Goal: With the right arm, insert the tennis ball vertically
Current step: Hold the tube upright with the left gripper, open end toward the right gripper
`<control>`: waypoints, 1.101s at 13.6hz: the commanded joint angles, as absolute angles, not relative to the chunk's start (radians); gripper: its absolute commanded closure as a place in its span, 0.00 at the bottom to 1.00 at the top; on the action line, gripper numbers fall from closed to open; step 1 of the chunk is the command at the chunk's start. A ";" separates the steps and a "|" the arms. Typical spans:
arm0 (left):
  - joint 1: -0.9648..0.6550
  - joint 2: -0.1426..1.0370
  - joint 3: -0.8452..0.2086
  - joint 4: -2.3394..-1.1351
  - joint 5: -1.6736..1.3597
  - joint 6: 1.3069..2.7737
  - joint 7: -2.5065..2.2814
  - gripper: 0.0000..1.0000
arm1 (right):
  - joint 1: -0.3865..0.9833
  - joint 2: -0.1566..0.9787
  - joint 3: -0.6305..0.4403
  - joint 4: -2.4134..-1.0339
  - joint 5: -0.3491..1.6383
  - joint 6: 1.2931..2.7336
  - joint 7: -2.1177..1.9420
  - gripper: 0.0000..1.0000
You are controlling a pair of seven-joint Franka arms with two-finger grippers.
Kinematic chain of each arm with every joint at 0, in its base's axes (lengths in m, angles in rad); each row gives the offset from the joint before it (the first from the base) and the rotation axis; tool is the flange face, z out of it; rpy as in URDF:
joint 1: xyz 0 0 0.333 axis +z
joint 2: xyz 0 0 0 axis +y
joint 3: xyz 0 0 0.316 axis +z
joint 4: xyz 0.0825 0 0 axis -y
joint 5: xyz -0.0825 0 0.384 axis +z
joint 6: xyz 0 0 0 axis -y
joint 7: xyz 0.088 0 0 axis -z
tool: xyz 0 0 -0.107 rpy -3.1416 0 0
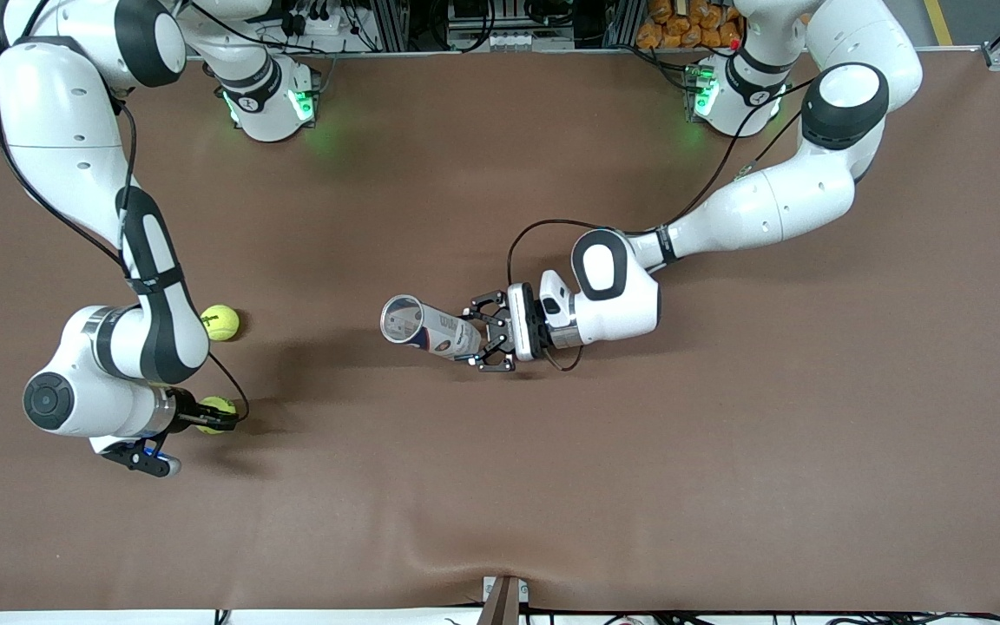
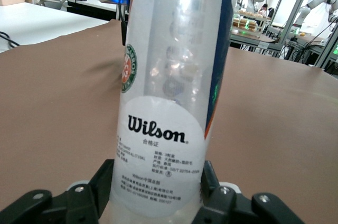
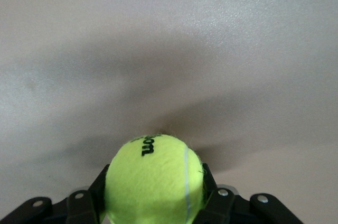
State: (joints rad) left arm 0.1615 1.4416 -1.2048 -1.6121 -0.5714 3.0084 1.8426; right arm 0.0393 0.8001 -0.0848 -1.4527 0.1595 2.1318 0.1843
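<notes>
Ball [image 3: 153,179] is sitting pinched between the fingers of the right claw [image 1: 205,415], low over the table [image 1: 726,486] toward the right arm's end. In the right wrist view I am seeing the fingers pressing on both sides of it, with bare brown cloth below, so I am judging the grip as firm enough to carry.

Can [image 1: 429,329] is waiting for it near the middle of the table. The left claw [image 1: 484,339] is gripping the can's closed end, and in the front view the open mouth is showing as a ring tipped toward the right arm's end. I am reading that hold as bracing: the left arm is keeping the can steady and its mouth free so the ball can go in from the side. Whether the can's base is touching the table I cannot tell.

A spare ball [image 1: 220,322] is lying on the table beside the right arm, farther from the front camera than the held one, well apart from the can.

Next, I am judging, the right arm needs to lift the ball and bring it to the mouth.
</notes>
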 commanded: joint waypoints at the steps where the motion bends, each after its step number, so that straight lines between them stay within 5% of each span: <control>1: 0.131 1.439 -1.200 -1.548 -0.861 2.889 2.140 0.30 | 0.032 0.788 -0.078 -1.460 0.160 2.123 0.172 0.63; 10: -0.061 1.437 -0.950 -1.332 -1.273 2.507 2.476 0.30 | 0.061 0.707 -0.051 -1.440 0.207 1.933 0.290 0.63; 15: -0.066 1.437 -0.905 -1.328 -1.331 2.424 2.499 0.29 | 0.071 0.603 -0.049 -1.440 0.275 1.784 0.357 0.63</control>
